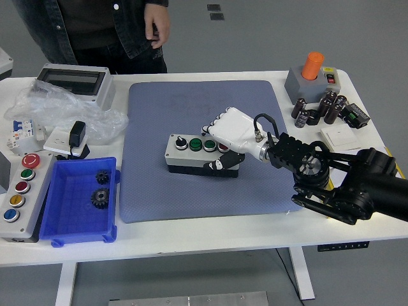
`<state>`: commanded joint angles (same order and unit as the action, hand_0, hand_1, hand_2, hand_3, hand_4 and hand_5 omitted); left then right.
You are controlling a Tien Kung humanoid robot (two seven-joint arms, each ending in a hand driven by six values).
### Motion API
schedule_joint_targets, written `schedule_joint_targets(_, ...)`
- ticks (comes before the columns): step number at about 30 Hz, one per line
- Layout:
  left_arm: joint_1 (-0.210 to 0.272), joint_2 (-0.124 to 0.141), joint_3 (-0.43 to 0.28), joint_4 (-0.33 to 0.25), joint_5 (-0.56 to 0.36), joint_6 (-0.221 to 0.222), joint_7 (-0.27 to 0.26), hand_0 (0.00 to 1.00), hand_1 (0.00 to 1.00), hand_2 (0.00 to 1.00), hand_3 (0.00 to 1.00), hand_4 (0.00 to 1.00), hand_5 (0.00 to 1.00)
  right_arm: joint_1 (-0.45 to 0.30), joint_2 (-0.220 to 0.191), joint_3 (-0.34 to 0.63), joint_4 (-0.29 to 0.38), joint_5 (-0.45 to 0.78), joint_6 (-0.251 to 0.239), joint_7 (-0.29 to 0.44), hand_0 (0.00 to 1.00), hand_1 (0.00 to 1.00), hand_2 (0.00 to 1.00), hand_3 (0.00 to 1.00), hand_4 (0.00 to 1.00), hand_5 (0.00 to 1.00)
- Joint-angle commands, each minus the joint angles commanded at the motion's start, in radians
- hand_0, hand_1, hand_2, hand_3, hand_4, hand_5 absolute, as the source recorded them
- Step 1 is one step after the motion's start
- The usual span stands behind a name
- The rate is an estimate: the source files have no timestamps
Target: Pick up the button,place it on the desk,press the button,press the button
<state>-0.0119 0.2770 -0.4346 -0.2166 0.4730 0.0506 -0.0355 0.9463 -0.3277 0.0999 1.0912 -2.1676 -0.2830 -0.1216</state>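
Robot hand (224,141) — glossy white, on btn box (191,152)

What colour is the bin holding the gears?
Blue; the bin shows clearly in the head view.
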Motion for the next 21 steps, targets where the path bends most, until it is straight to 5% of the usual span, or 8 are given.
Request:
schedule_joint_targets(14,0.002,0.001,0.004,0.002,-0.008,-0.003,-0.003,0.577,0.630,0.589,0.608,0.539,0.267,-0.008,-0.001,-0.011,0.010,0.022,0.013,-0.014,0.229,0.577,0.733,0.508,0.380,0.002)
schedule_joint_targets(15,0.002,0.001,0.005,0.002,-0.009,-0.003,-0.003,0.577,0.629,0.589,0.608,0.538,0.266,-0.009,0.000,-0.011,0.012,0.022,0.015,-0.015,0.239,0.587,0.768,0.677,0.460,0.002)
schedule_joint_targets(20,0.003,-0.001,0.010,0.002,-0.012,-0.005,-0.005,0.577,0.629,0.589,0.608,0.538,0.266,-0.011,-0.004,-0.013,0.027,0.024,0.018,-0.019,0.239,0.587,0.768,0.677,0.460,0.002)
schedule_joint_targets(21,0.003,-0.001,0.010,0.002,-0.012,-0.005,-0.005,0.576,0.630,0.588,0.607,0.537,0.267,-0.012,-0.006,-0.014,0.032,0.024,0.019,-0.021,0.217,0.570,0.787,0.690,0.614,0.002)
